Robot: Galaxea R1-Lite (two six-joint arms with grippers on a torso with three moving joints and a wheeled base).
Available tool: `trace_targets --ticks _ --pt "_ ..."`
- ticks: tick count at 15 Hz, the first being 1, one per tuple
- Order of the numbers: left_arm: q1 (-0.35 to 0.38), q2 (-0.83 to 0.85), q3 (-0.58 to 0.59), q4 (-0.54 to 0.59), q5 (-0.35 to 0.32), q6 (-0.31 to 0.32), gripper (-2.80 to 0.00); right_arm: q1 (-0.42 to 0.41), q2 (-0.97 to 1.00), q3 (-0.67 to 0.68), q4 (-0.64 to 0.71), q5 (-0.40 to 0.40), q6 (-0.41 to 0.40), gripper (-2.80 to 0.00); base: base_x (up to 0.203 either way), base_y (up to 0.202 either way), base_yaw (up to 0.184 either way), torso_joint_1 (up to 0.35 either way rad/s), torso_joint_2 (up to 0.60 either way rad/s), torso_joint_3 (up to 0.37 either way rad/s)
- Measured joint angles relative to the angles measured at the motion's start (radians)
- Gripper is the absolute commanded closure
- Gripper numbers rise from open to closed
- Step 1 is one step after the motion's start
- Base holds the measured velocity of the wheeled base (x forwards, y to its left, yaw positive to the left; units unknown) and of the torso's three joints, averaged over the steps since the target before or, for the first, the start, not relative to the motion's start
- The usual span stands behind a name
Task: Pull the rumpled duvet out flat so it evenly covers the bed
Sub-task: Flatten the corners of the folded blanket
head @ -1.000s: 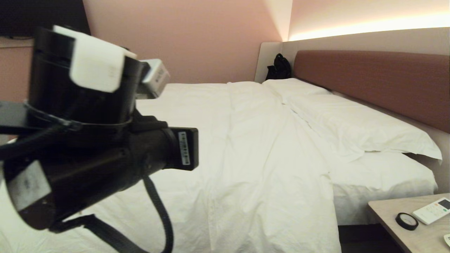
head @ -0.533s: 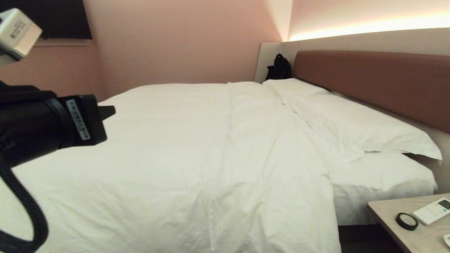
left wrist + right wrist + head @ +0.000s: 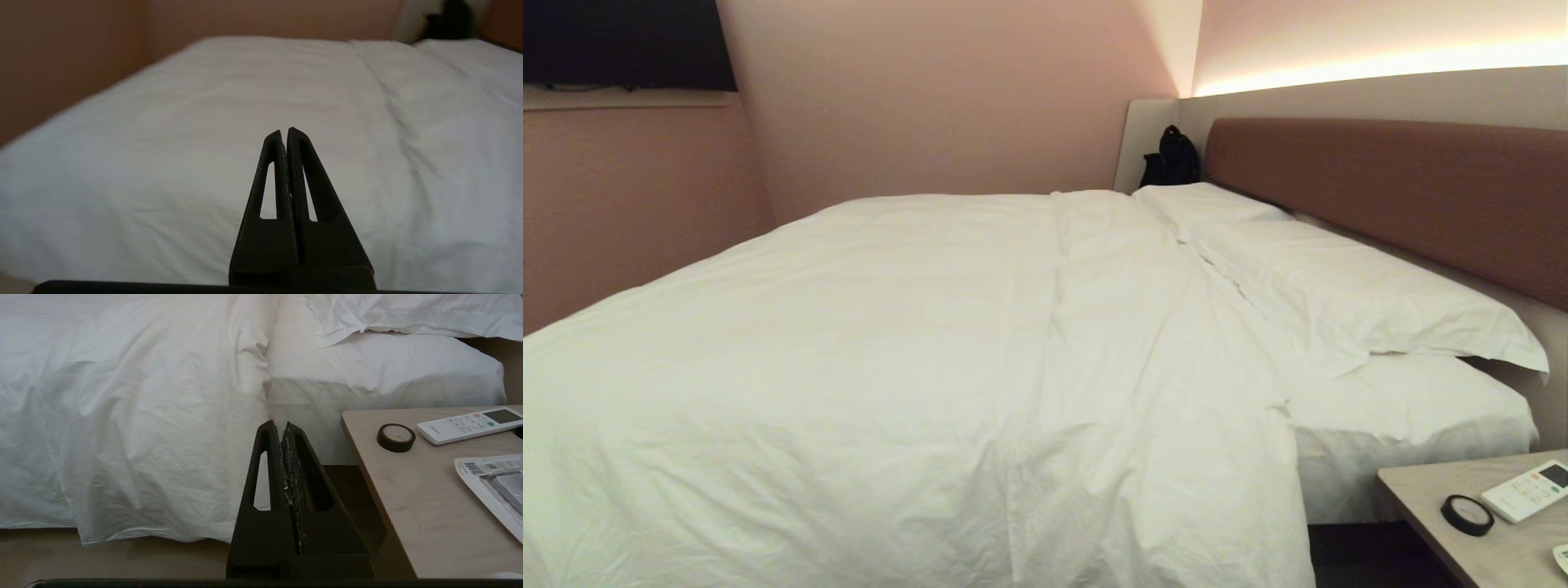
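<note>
Duvet, thick white cotton quilt point(image 3: 890, 367), is seen in the head view spread over most of the wide low bed point(image 3: 1413, 441), draped over the near edge and down the side. A long crease is seen running from the near edge toward the far wall; fine wrinkles are seen at the near drop. Two flat white pillows point(image 3: 1347, 294) are laid along the brown padded headboard point(image 3: 1405, 188) with beige surround; a strip of taut white sheet is left uncovered below the near pillow. A black bag point(image 3: 1172, 159) is set in the far corner. Pinkish walls and a dark wall-mounted screen point(image 3: 621, 41) are seen at upper left. A light wood bedside table point(image 3: 1445, 531) is placed at lower right, holding a roll of black tape point(image 3: 1467, 514) and a white remote control point(image 3: 1527, 490). Neither arm is seen here.

In the left wrist view the left gripper point(image 3: 284, 132) is held above the duvet, pointed across the bed, fingers pressed together with nothing between them.

In the right wrist view the right gripper point(image 3: 281, 426) is held low beside the bed, near the table's corner, fingers closed together and empty. The duvet's hanging edge is seen reaching almost to the wood-tone floor point(image 3: 122, 559). A printed sheet of paper point(image 3: 490, 477) is seen on the table.
</note>
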Motion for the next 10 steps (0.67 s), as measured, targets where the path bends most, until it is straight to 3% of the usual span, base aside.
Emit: trace_targets --ticks 3,8,10 --pt "0.16 -0.141 0.062 -0.044 -0.001 0.063 0.0 0.0 0.0 0.0 0.0 0.0 0.0 0.0 0.0 0.0 0.0 0.0 0.0 0.0" --pt "0.358 -0.349 0.08 -0.045 -0.003 0.063 0.0 0.0 0.0 0.0 0.0 0.0 0.0 0.0 0.0 0.0 0.0 0.0 0.0 0.0" --pt "0.401 -0.401 0.082 -0.044 -0.003 0.062 0.0 0.0 0.0 0.0 0.0 0.0 0.0 0.0 0.0 0.0 0.0 0.0 0.0 0.0"
